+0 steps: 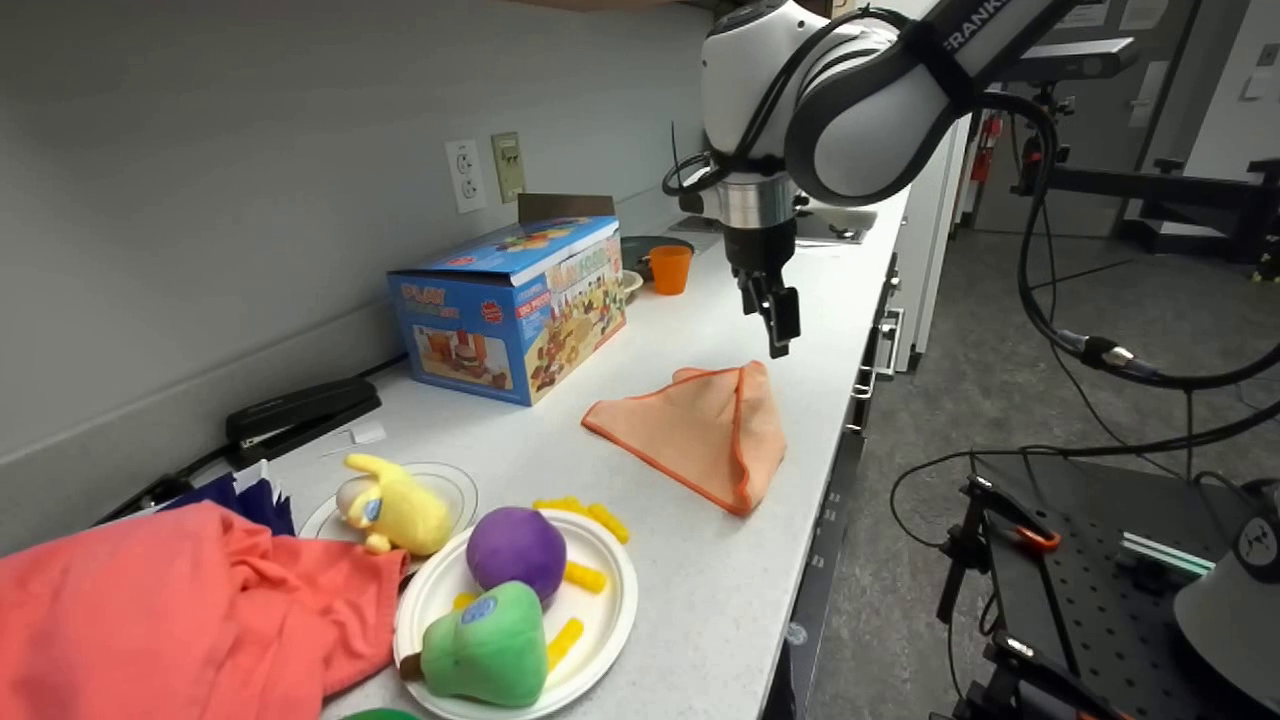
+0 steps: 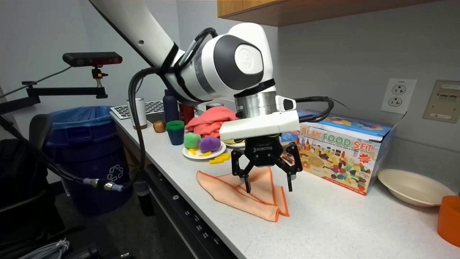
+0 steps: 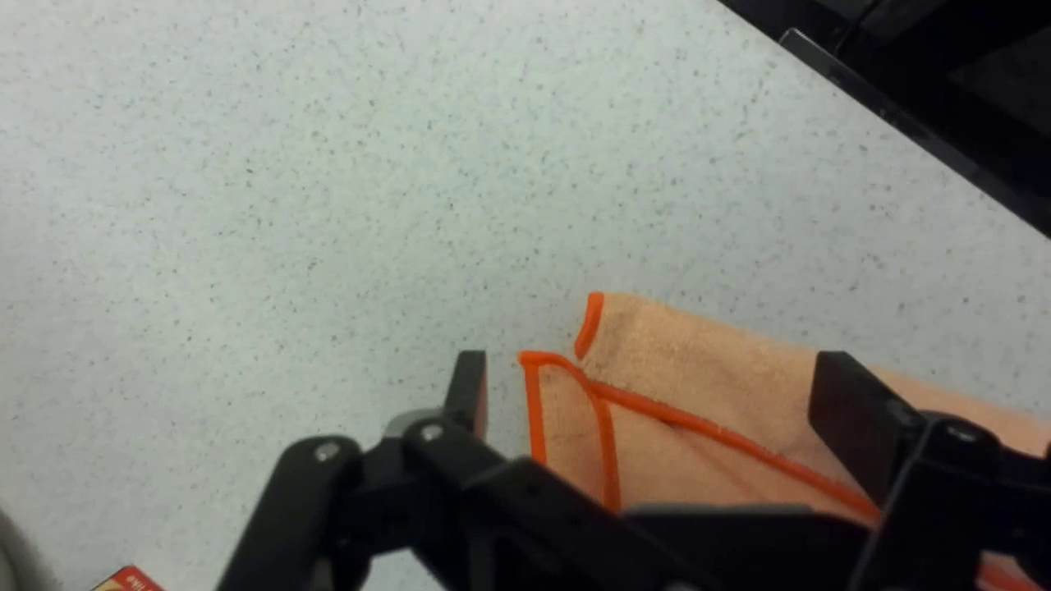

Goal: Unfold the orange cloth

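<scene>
1. On the surface (image 1: 700, 570), near the box (image 1: 515, 310): straight to the cloth (image 1: 680, 432), rumpled into folded layers.
2. Above one end, poised with a gaping gripper (image 2: 269, 190), holding nothing.
3. Could pinch both layers by closing across two neighbouring corners, lifting fold and all.
4. Might drag the whole cloth along, lacking any hold elsewhere.
</scene>
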You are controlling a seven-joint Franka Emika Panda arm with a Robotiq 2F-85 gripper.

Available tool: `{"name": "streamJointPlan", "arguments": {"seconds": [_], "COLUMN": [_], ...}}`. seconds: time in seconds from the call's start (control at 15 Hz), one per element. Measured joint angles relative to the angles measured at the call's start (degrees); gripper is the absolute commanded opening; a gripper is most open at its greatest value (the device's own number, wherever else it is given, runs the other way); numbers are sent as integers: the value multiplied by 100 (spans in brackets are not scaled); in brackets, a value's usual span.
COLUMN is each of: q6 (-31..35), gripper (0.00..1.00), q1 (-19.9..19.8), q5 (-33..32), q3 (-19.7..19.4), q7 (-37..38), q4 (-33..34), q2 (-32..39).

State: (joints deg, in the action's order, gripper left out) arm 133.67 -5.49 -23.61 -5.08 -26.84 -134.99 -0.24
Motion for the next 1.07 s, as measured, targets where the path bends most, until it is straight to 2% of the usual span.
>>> {"name": "streamJointPlan", "arguments": {"seconds": [0.47,0.67,0.93,1.0,1.07], "q6": [29,17,-104,-163,-239], "gripper": [98,93,92,89,74], "q1": [15,12,-21,-38,-59], "q5": [934,1378,1782,1848,1884], "q3": [80,141,166,166,166], "q7": [18,-195,-542,-608,-660], "q4": [553,772,1077,1149,1213], "q2": [636,958,1302,1362,1405]}}
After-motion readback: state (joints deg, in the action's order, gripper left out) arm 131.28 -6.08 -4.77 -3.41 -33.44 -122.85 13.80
